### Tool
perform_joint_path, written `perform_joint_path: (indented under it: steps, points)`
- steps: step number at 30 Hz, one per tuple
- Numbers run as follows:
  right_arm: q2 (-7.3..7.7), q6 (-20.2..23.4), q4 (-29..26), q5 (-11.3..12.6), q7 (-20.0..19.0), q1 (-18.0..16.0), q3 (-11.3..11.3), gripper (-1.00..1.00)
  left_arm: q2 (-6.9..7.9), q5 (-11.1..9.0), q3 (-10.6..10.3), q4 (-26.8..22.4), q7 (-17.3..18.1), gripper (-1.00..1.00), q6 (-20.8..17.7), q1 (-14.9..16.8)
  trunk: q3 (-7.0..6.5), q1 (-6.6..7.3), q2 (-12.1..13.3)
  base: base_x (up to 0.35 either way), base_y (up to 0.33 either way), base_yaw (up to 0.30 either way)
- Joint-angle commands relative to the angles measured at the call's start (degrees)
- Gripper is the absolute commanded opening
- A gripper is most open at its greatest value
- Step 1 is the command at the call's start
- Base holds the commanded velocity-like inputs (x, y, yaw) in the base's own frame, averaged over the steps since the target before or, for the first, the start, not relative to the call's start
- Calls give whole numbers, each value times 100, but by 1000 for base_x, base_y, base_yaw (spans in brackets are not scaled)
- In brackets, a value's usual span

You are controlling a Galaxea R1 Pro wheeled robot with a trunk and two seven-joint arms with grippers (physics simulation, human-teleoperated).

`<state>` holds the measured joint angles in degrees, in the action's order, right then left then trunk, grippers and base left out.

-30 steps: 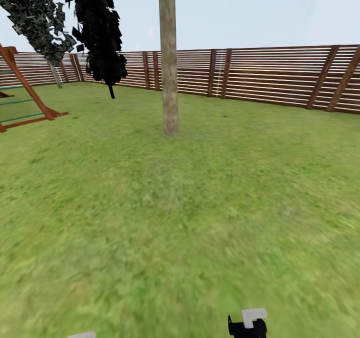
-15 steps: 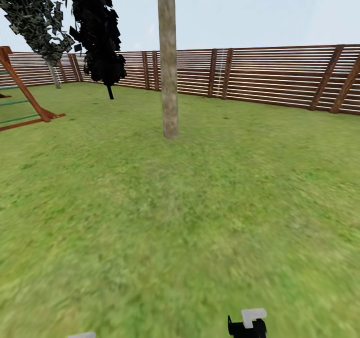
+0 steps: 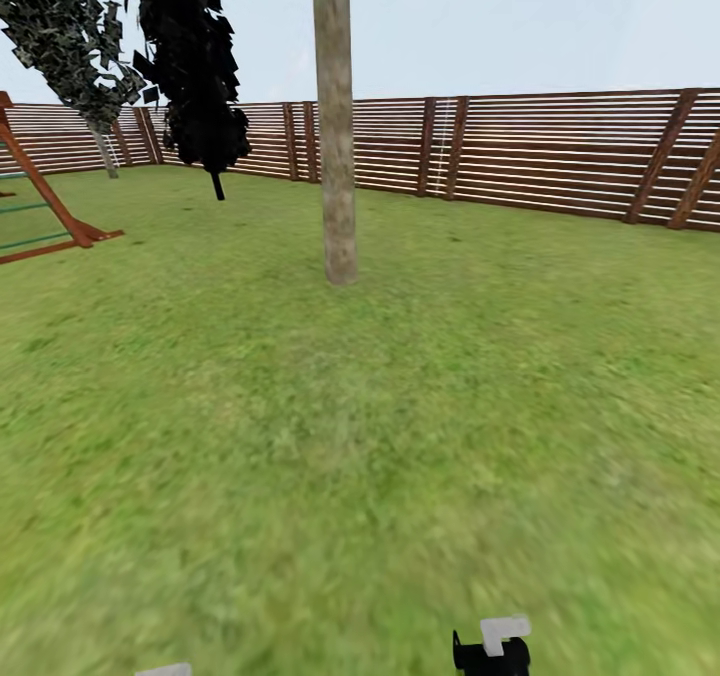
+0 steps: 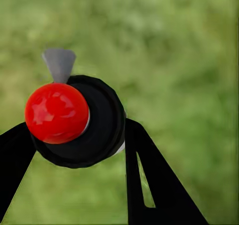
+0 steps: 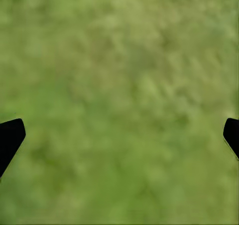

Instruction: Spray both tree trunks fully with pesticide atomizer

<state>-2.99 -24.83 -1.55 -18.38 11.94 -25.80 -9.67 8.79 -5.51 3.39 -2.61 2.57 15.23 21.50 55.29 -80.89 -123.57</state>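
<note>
Left gripper (image 4: pixel 74 135) is clamping the pesticide atomizer (image 4: pixel 74 120); right gripper (image 5: pixel 119 135) is hanging wide, empty. Carrying is under way; next, nearing the tree (image 3: pixel 335 126) trunk.

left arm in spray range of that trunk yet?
Probably not. The trunk stands well ahead across open lawn, nothing between. The left gripper holds the atomizer low over grass, so the base likely needs to roll closer.
</note>
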Motion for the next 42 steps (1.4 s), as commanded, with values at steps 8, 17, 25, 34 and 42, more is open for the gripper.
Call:
perform_joint_path:
  steps: [8, 17, 25, 34, 42]
  points:
    - [1, -13, 5, -52, 33, -4, -47, 100, 8, -38, 30, -2, 27, -100, 15, 3, 5, -3, -2, 338, 0, 0]
    - [15, -13, 5, -59, 36, -4, -45, 100, 9, -38, 35, -3, 26, -100, 15, 3, 5, -3, -2, 338, 0, 0]
    - [9, -13, 7, -77, 36, -4, -44, 100, 14, -38, 38, -3, 24, -100, 15, 3, 5, -3, -2, 338, 0, 2]
    - [9, -13, 6, -78, 36, -4, -43, 100, 17, -38, 38, -3, 24, -100, 15, 3, 5, -3, -2, 338, 0, 143]
    - [25, -13, 8, -86, 36, -4, -43, 100, 17, -38, 39, -11, 24, -100, 15, 3, 5, -3, -2, 338, 0, 5]
